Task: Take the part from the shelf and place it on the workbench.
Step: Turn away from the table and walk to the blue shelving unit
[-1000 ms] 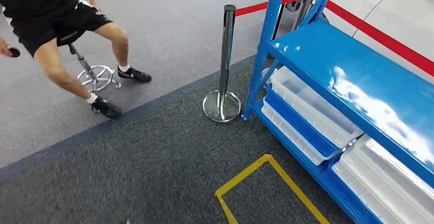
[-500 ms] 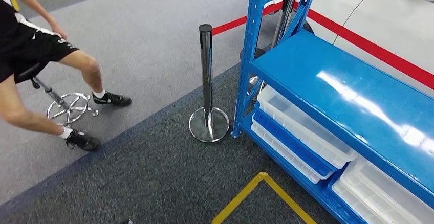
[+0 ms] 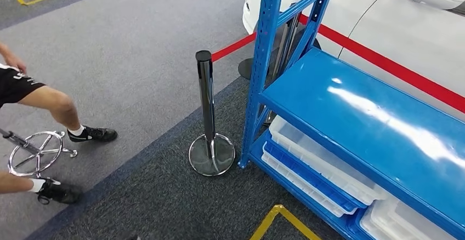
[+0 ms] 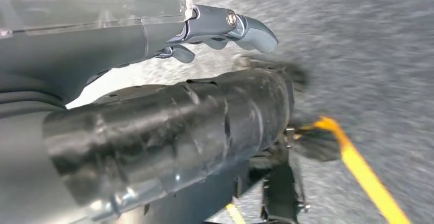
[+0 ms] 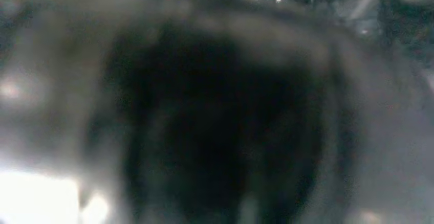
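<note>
While my left hand (image 4: 225, 27) hangs over the grey carpet, fingers apart & holding nothing, the blue shelf (image 3: 378, 119) fills the right of the head frame, clear bins (image 3: 323, 160) on its lower tier. Chrome stanchion (image 3: 207, 114) at centre. Right hand: wrist cam too blurred, can't tell. Part: can't make out.

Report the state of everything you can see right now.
shelf board, bare, no part on it
bins, stacked on the lower level, top one looks empty
post, upright beside the shelf's corner
red belt, stretched taut behind the shelf
left hand, over the carpet, holding nothing
right hand, too blurred to tell
</note>
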Controlling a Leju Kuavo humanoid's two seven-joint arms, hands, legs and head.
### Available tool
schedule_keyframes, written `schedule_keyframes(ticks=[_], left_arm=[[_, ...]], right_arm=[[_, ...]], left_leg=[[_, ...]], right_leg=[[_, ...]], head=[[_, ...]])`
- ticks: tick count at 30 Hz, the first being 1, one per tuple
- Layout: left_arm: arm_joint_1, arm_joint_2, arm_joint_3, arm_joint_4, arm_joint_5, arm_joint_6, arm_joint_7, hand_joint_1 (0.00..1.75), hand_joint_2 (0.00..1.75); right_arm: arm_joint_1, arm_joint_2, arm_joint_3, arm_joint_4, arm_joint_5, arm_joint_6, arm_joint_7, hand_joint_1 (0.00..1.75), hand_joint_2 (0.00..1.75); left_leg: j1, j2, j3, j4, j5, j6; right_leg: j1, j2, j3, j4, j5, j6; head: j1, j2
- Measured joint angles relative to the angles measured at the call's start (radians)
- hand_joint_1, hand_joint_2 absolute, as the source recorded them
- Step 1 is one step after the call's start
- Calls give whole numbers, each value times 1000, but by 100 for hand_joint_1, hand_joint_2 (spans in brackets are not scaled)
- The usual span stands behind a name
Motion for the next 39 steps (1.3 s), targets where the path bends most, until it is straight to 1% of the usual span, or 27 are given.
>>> schedule_keyframes(ticks=[1,2,4,6,7,9,10,11,12,13,14,15,17,18,19,21,23,24,26,28,30,32,33,34,36,38,39], left_arm=[[-1,-1,0,1,0,0,-1,0,0],[-3,-1,0,1,0,1,-2,0,0],[-11,-1,1,0,0,1,-4,0,0],[-14,-1,1,0,0,1,-5,0,0],[-15,-1,1,0,0,1,-5,0,0],[-14,-1,0,0,0,0,-5,0,0],[-14,-1,0,0,0,0,-5,0,0],[-13,-1,0,0,0,1,-5,0,0],[-12,0,1,0,0,1,-5,0,0],[-12,1,1,0,0,1,-5,0,0],[-11,1,0,0,0,1,-5,0,0],[-11,2,0,0,0,1,-5,0,0],[-11,3,0,0,0,2,-5,0,0],[-11,4,1,0,0,2,-4,0,0],[-12,3,1,0,0,2,-4,0,0],[-12,1,1,0,0,2,-3,0,0],[-11,0,1,0,0,2,-3,0,0],[-10,1,1,0,0,2,-2,0,0],[-10,1,1,0,0,3,-1,0,0],[-11,1,1,0,-1,3,0,0,0],[-11,1,1,0,-2,3,0,0,0],[-13,1,1,0,-4,3,0,0,0],[-15,1,1,0,-5,4,0,0,0],[-17,1,1,0,-6,4,0,0,0],[-19,1,1,-1,-6,4,0,0,0],[-17,1,1,-1,-6,5,0,0,0],[-15,1,1,-1,-6,5,0,0,0]], right_arm=[[0,-2,0,1,0,0,0,0,0],[-1,-3,0,1,-1,0,0,0,0],[-5,-3,0,1,-1,0,-1,0,0],[-6,-3,0,1,-1,0,-1,0,0],[-7,-3,0,1,-1,0,-1,0,0],[-8,-3,0,1,-1,0,-1,0,0],[-8,-3,0,1,-1,0,-1,0,0],[-8,-3,0,1,-1,0,-1,0,0],[-7,-3,0,1,-1,0,-1,0,0],[-7,-3,0,1,-1,0,-1,0,0],[-8,-3,0,1,-1,0,-1,0,0],[-9,-3,0,1,-1,0,-1,0,0],[-9,-3,0,1,-1,0,-1,0,0],[-8,-2,0,1,-1,0,-1,0,0],[-6,-4,0,1,-1,0,-1,0,0],[-4,-5,0,2,-1,0,-1,0,0],[-6,-6,0,2,-1,2,-3,0,0],[-7,-6,0,2,-1,4,-5,0,0],[-8,-6,0,2,-1,5,-9,0,0],[-8,-7,0,2,-1,6,-9,0,0],[-9,-7,0,2,-1,6,-8,0,0],[-9,-7,0,2,-1,6,-8,0,0],[-9,-7,0,2,-1,6,-8,0,0],[-7,-7,0,2,-1,6,-8,0,0],[-7,-5,0,2,-1,6,-8,0,0],[-9,-5,0,2,-1,6,-7,0,0],[-10,-5,0,2,-1,6,-7,0,0]], left_leg=[[-2,7,15,1,-21,-3],[-3,12,26,4,-34,-7],[-1,16,24,32,-30,-18],[3,-8,-21,121,-16,-26],[5,-23,-57,179,-31,-28],[10,-38,-130,273,-99,-33],[12,-39,-158,293,-129,-35],[14,-40,-175,288,-133,-36],[15,-42,-181,256,-104,-37],[16,-51,-177,202,-48,-37],[16,-71,-171,145,8,-35],[15,-91,-164,96,43,-31],[13,-116,-161,56,67,-19],[13,-111,-159,52,69,-12],[15,-101,-156,47,81,-5],[19,-76,-149,34,91,8],[20,-50,-146,27,93,15],[19,-36,-145,27,91,16],[20,-10,-142,28,85,15],[21,12,-134,30,76,10],[17,30,-126,32,67,-1],[12,48,-120,32,61,-12],[11,57,-117,31,59,-17],[12,59,-115,32,55,-23],[15,24,-128,72,25,-31],[18,-24,-183,190,-39,-34],[19,-34,-219,260,-67,-35]], right_leg=[[7,-9,-2,-25,77,-9],[12,-9,-2,-34,119,-14],[10,10,12,-41,111,-17],[4,29,36,-61,103,-26],[1,37,49,-72,99,-30],[-2,58,73,-83,88,-33],[-3,70,83,-84,81,-31],[-4,82,93,-84,73,-28],[-6,95,103,-82,65,-25],[-7,107,111,-80,59,-21],[-8,119,118,-77,53,-16],[-10,130,120,-74,49,-11],[-13,150,115,-71,45,1],[-14,161,111,-71,45,8],[-14,161,110,-70,43,14],[-12,120,93,-34,15,26],[-15,62,45,70,-45,38],[-19,50,16,130,-71,44],[-27,40,-4,178,-75,54],[-34,21,50,86,-16,60],[-29,-18,116,-35,26,56],[-21,-32,132,-76,26,46],[-20,-21,130,-78,28,39],[-22,-11,130,-81,29,33],[-28,7,134,-89,34,18],[-30,26,135,-92,36,7],[-29,37,135,-92,36,4]], head=[[-2,0],[-4,0],[-6,0],[-5,0],[-5,0],[-5,0],[-5,0],[-5,0],[-6,0],[-6,0],[-5,0],[-5,0],[-5,0],[-5,0],[-5,0],[-2,0],[2,0],[3,0],[3,0],[3,0],[3,0],[3,0],[3,0],[3,0],[3,0],[3,0],[3,0]])
